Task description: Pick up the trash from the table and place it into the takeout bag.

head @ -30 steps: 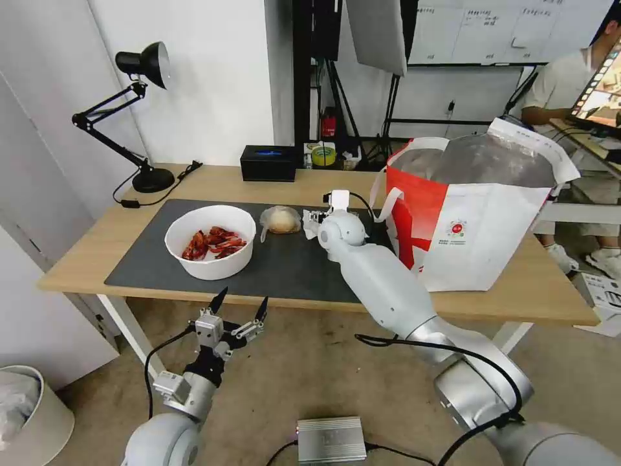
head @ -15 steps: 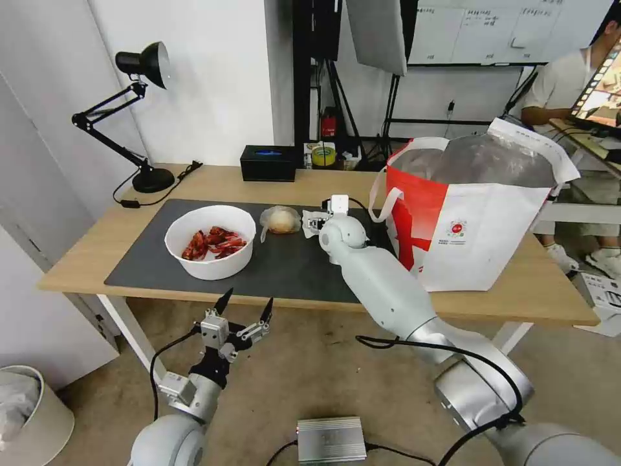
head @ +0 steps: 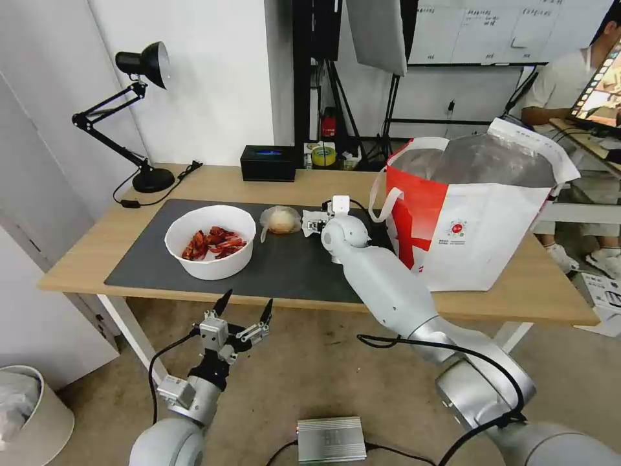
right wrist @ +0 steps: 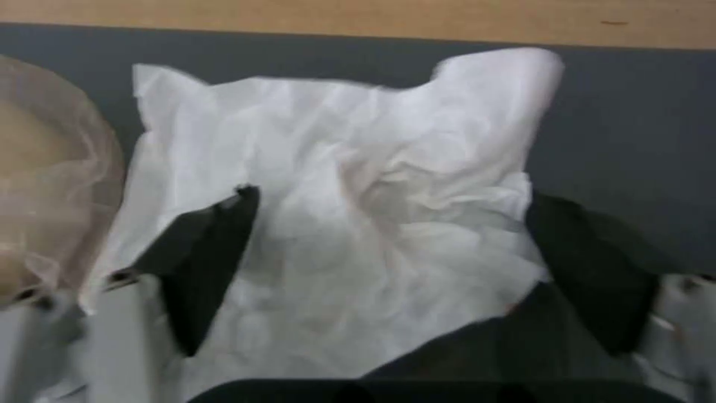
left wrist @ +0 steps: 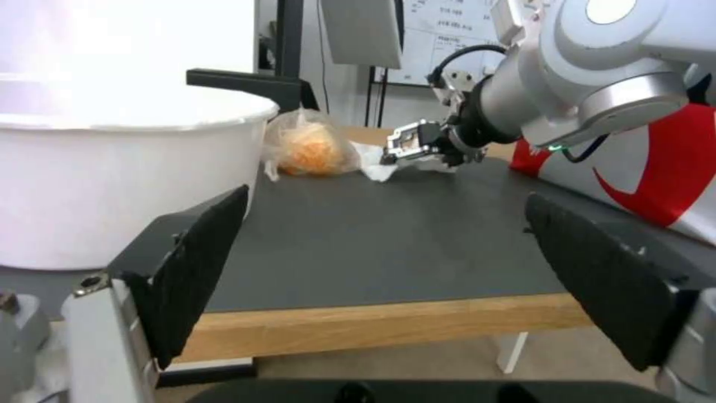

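Observation:
A crumpled white tissue [right wrist: 358, 184] lies on the table's dark mat [head: 284, 265], and my right gripper [right wrist: 391, 197] is open right over it, one finger on each side. Beside the tissue sits a small clear bag with a bun [head: 281, 220]. Farther left stands a white bowl of red crayfish shells [head: 210, 249]. The takeout bag [head: 479, 220] stands open at the right end of the light wood table [head: 97, 252]. My left gripper [head: 244, 309] is open in front of the table's front edge, level with the bowl [left wrist: 112, 168].
A black desk lamp [head: 139, 116] and a black tissue box [head: 268, 162] stand along the back of the table. A waste bin [head: 26, 414] sits on the floor at the left, and a metal box [head: 331, 439] lies on the floor by my base.
My right gripper has moved slightly down over the tissue. My left gripper is still in front of the table edge.

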{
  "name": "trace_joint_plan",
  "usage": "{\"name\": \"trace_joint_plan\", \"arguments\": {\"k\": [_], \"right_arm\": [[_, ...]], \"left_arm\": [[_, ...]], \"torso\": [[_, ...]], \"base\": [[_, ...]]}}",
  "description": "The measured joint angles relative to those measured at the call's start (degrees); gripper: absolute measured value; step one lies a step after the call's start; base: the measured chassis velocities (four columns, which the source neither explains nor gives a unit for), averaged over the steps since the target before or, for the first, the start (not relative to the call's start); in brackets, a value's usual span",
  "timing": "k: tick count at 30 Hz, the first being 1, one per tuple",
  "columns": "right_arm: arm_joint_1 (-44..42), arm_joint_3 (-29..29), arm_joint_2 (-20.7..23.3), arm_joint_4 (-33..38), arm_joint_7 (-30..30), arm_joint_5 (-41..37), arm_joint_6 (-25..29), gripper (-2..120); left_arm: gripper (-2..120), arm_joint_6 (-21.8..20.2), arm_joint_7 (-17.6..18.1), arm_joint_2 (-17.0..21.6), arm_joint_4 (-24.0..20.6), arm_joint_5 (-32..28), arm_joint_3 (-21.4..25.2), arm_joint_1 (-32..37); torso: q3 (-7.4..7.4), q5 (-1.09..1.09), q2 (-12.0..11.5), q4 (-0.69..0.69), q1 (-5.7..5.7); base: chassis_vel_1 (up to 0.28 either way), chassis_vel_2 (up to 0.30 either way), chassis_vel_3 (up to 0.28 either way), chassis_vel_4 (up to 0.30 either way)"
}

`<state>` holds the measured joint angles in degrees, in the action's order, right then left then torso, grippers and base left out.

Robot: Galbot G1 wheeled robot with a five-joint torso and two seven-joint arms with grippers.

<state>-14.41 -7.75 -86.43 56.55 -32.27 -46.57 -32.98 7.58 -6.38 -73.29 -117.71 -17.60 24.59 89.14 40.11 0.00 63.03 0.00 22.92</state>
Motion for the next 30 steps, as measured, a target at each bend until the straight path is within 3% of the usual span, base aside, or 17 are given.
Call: {"name": "trace_joint_plan", "arguments": {"k": [4,6,9,19,24,27,30], "right_arm": [[-0.3,0.0,0.2,0.6,-0.1,-0.2,0.0,68],[-0.3,0.0,0.2,0.6,-0.1,-0.2,0.0,67],[-0.5,0.0,0.5,1.2,-0.4,-0.6,0.0,50],[-0.8,0.1,1.1,2.5,-0.8,-1.7,0.1,18],[-1.8,-0.1,2.4,6.7,-0.7,-3.5,1.2,0],[-2.6,-0.7,3.8,10.3,-0.8,-4.7,1.5,0],[-5.5,-2.2,8.1,21.5,-2.8,-6.9,1.7,0]], "left_arm": [[100,0.0,0.0,0.0,-0.1,0.0,0.0,0.0],[100,0.1,0.0,0.0,-0.1,0.0,0.0,0.0],[100,0.1,0.1,0.0,-0.1,-0.1,-0.2,-0.3],[100,0.1,0.2,0.1,0.2,-0.3,-0.5,-0.7],[100,0.1,0.2,0.0,0.2,-0.3,-0.6,-0.7],[100,0.1,0.2,-0.1,0.1,-0.3,-0.6,-0.7],[100,0.2,0.3,-0.3,-0.1,-0.3,-0.6,-0.5]], "torso": [[0.00,0.00,0.0,0.00,0.00],[0.00,0.00,0.0,0.00,0.00],[0.00,0.00,0.0,0.00,0.00],[0.00,0.00,0.0,0.00,0.00],[0.00,0.00,0.0,0.01,0.00],[0.00,0.00,0.0,0.00,0.00],[-0.01,0.00,0.0,0.00,0.00]], "base": [[0.000,0.000,0.000,0.000],[0.000,0.000,0.000,0.000],[0.000,0.000,0.000,0.000],[0.000,0.000,0.000,0.000],[0.000,0.000,0.000,0.000],[0.000,0.000,0.000,0.000],[0.000,0.000,0.000,0.000]]}}
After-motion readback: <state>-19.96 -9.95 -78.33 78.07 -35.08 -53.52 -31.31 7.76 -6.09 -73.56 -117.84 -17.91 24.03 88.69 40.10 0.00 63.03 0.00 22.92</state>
